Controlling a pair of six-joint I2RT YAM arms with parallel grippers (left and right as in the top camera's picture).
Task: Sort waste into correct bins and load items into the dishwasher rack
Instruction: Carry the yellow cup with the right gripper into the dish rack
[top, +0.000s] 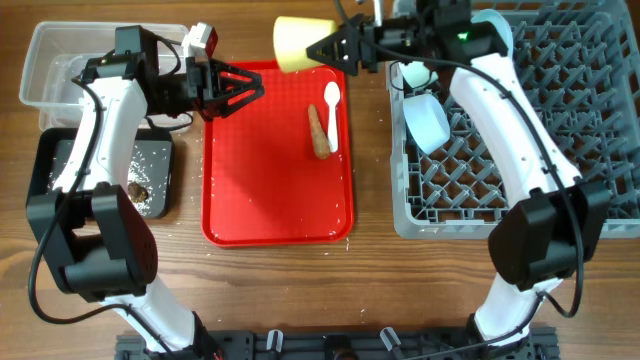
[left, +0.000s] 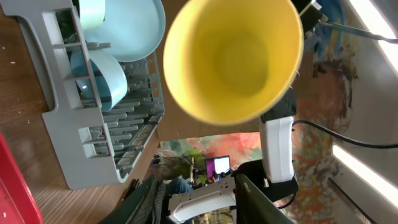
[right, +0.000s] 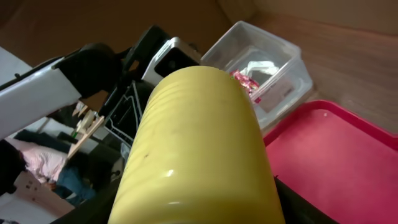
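My right gripper (top: 325, 46) is shut on the small yellow cup (top: 300, 45) and holds it on its side in the air above the far edge of the red serving tray (top: 275, 200). The cup fills the right wrist view (right: 199, 155), and its open mouth faces the left wrist camera (left: 233, 59). My left gripper (top: 250, 90) is open and empty over the tray's far left corner, pointing at the cup. A brown sausage stick (top: 320, 130) and a white spoon (top: 332, 110) lie on the tray. The grey dishwasher rack (top: 520, 150) holds two pale bowls (top: 425, 120) (top: 415, 72).
The clear tub (top: 60, 65) stands at the far left, with the red wrapper (right: 245, 81) inside it. The black tray (top: 110, 165) in front of it holds loose rice and a brown lump (top: 135, 188). The rack (left: 93, 124) and its bowls (left: 102, 81) also show in the left wrist view.
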